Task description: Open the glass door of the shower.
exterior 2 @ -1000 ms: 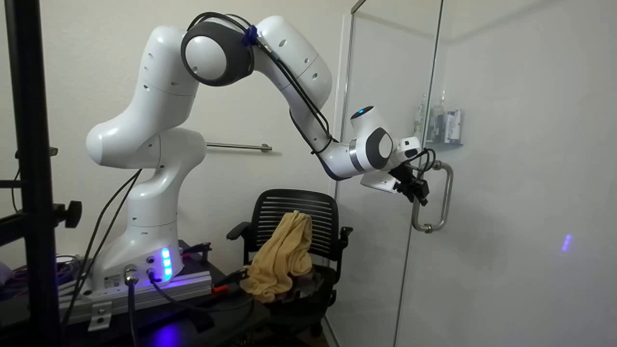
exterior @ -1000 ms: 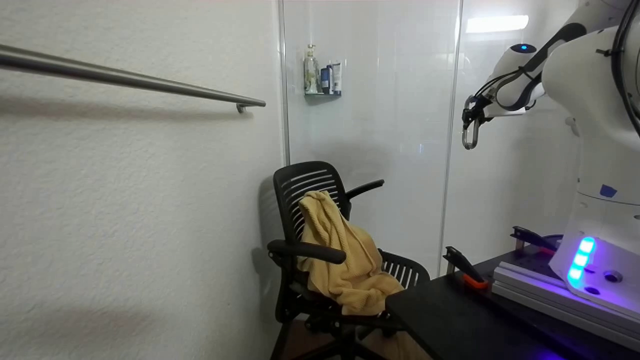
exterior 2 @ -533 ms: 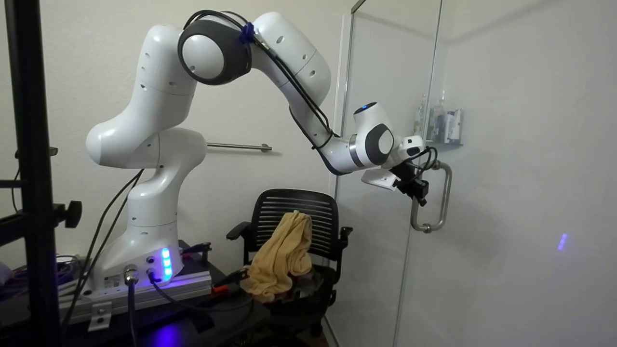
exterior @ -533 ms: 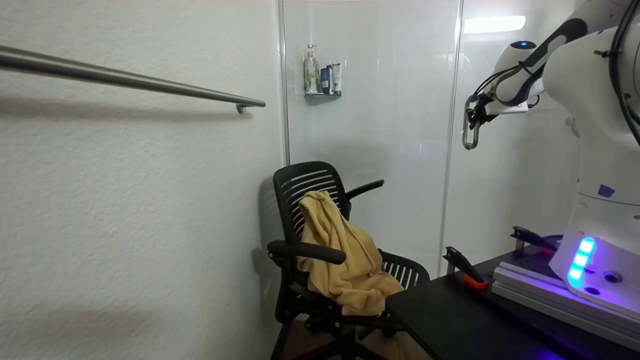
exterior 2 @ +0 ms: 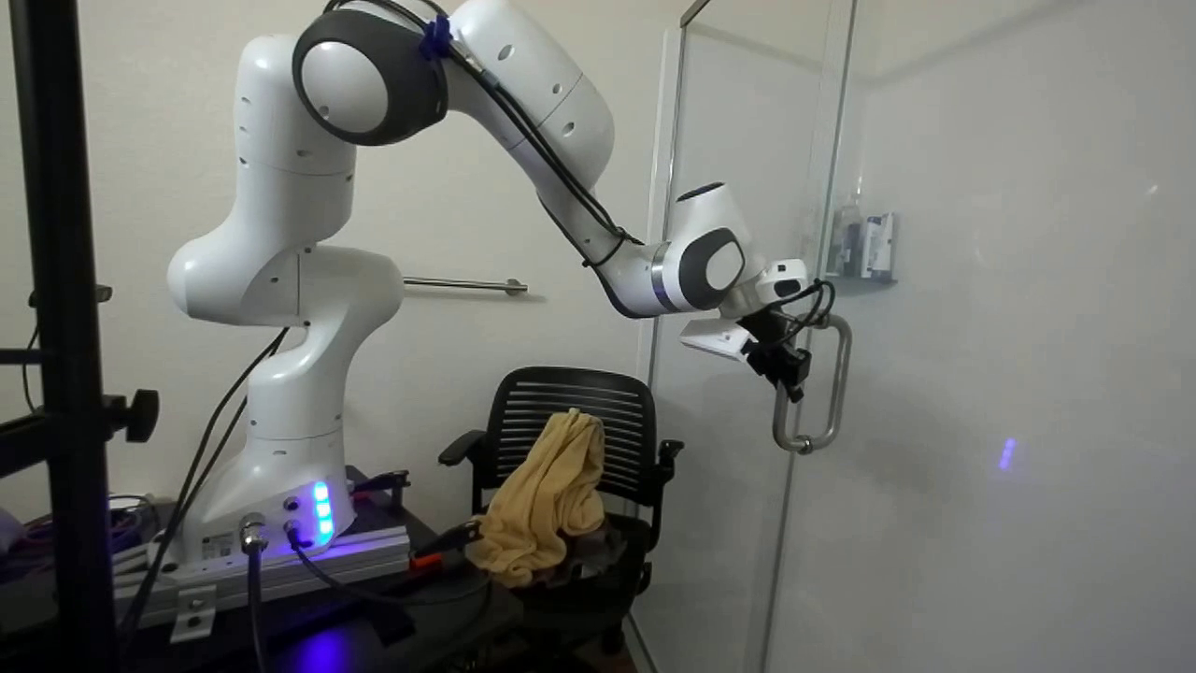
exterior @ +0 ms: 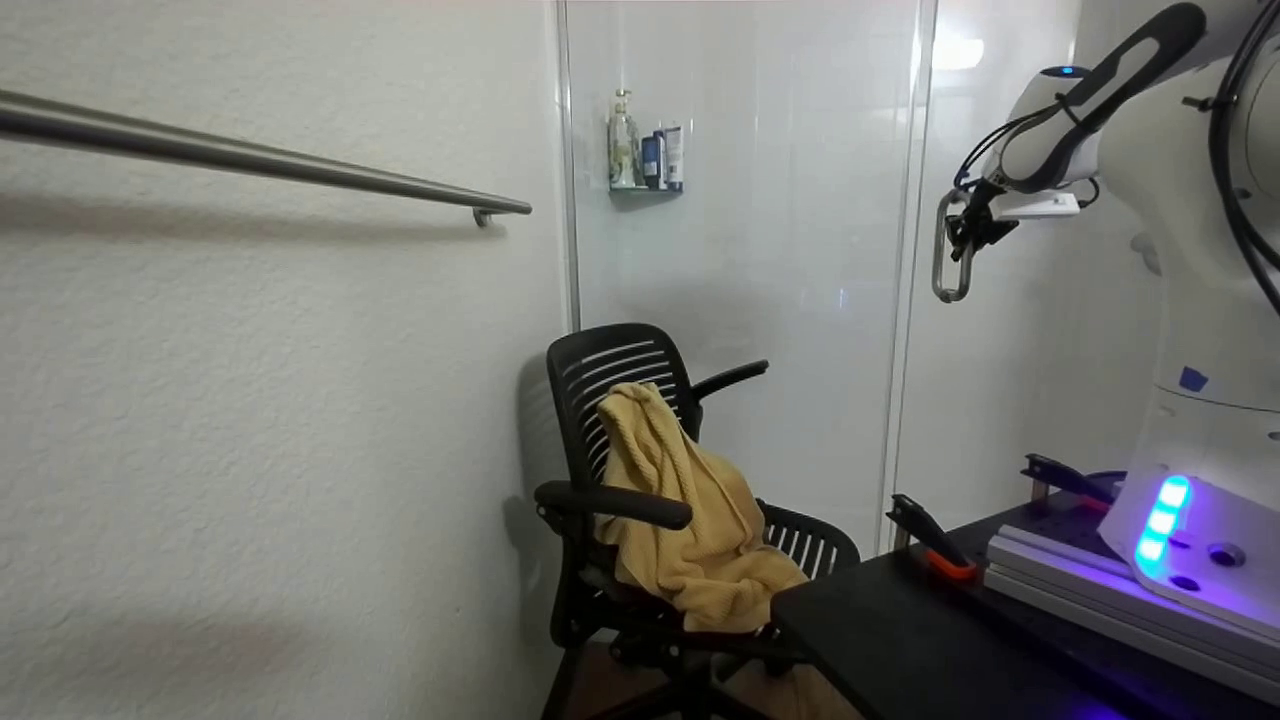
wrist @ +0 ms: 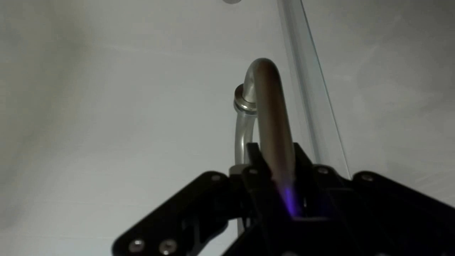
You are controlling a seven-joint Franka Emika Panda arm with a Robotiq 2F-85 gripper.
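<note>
The glass door [exterior 2: 925, 551] is a tall clear panel at the right in an exterior view; it also shows in an exterior view [exterior: 1000, 420] behind the arm. Its silver bar handle [exterior 2: 841, 383] also shows in the wrist view [wrist: 268, 96], coming up between my fingers. My gripper [exterior 2: 794, 388] is shut on the near bar of the handle, one black finger on each side, in the wrist view [wrist: 275, 147]. The door's edge stands slightly apart from the fixed glass panel [exterior 2: 719, 486]. The handle's lower near bar is hidden by the gripper in the wrist view.
A black office chair [exterior 2: 645, 430] with a yellow cloth [exterior 2: 551, 495] stands by the wall. A black table [exterior: 900, 640] carries the robot base. A rail [exterior: 300, 160] runs along the wall. A corner shelf [exterior: 645, 188] with bottles hangs inside the shower.
The handle and door edge have moved with my gripper toward the robot's base. A narrow strip now shows between the door edge and the fixed panel. The arm has drawn back.
</note>
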